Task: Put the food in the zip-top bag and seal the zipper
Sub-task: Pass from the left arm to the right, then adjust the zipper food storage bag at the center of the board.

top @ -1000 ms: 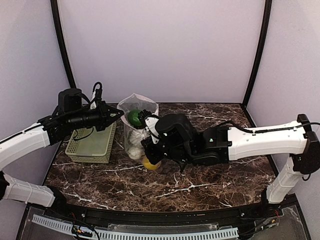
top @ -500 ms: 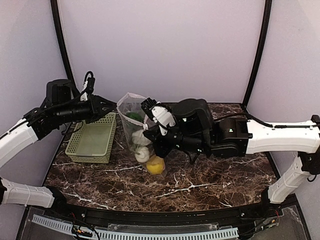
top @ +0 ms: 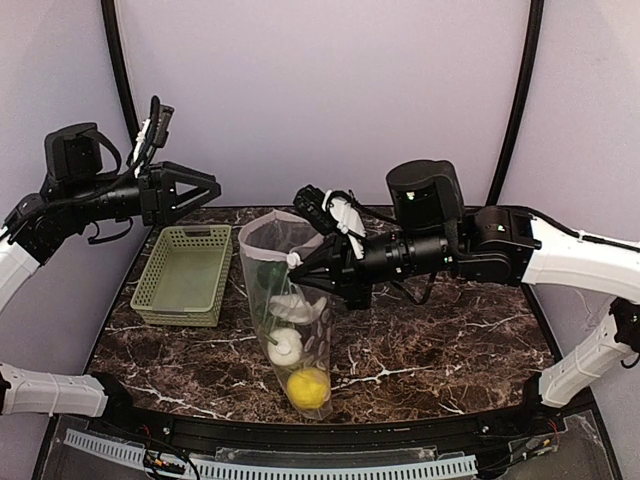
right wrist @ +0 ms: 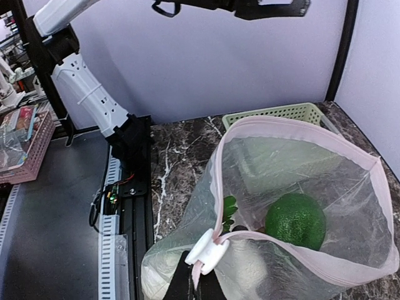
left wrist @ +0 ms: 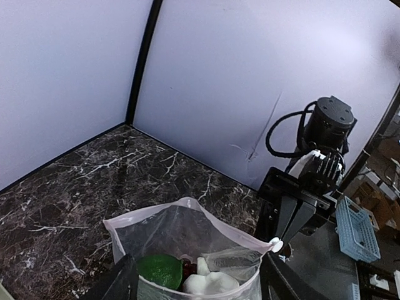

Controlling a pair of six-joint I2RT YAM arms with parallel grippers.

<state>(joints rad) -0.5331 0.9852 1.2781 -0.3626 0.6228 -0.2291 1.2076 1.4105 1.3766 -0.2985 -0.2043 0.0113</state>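
The right gripper (top: 298, 262) pinches the bag (top: 283, 300) by its mouth rim at frame centre. The bag hangs below it, lemon (top: 308, 385) at the bottom. The left gripper (top: 210, 188), jaws spread, holds nothing at upper left, well apart.

a pale green mesh basket (top: 185, 275) sits on the left rear of a dark marble table (top: 450, 340) walled by lilac panels (top: 320, 100) with black posts (top: 125, 90), a white slotted strip (top: 300, 467) along its near edge and a blue crate (left wrist: 357, 228) off the table.

Clear bag (top: 258, 300) hanging upright, zipper (right wrist: 262, 118) open, lemon (top: 307, 384) lowest.
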